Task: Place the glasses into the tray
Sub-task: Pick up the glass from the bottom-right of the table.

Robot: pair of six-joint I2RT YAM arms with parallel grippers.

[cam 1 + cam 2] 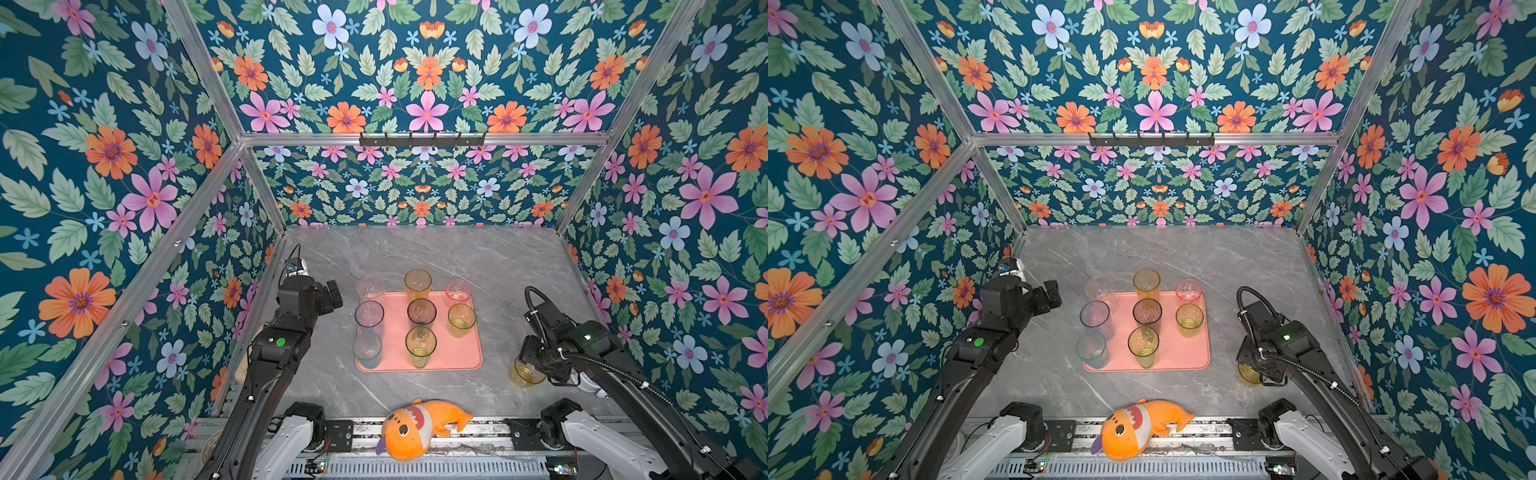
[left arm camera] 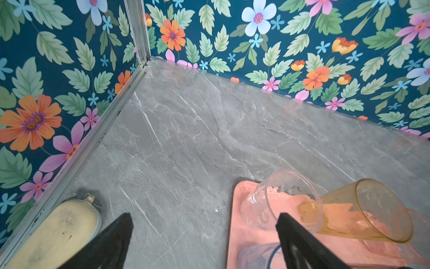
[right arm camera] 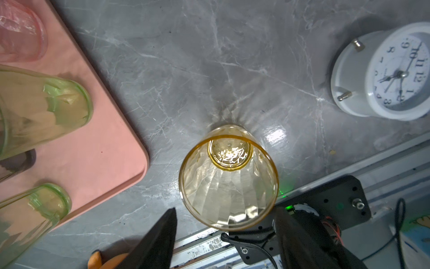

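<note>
Nearby: clock [image 3: 384, 74] near yellow glass [image 3: 229, 181] | plush fish [image 1: 419, 432] at front edge

Glossy marble-look table [image 1: 457, 257], transl. plastic glasses [image 1: 417, 286], tray [image 1: 453, 353] – matt, smooth, plush cloth toy [image 1: 411, 432]

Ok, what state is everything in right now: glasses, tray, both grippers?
Tray: flat on the table, holding eight glasses.
Eight glasses: upright on the tray, empty.
Yellow glass: upright on the table, off the tray, just below the right gripper's jaws.
Right gripper: opening, above the yellow glass.
Left gripper: open, empty, beside the tray.
Plush toy: lying on the front rail.
</note>
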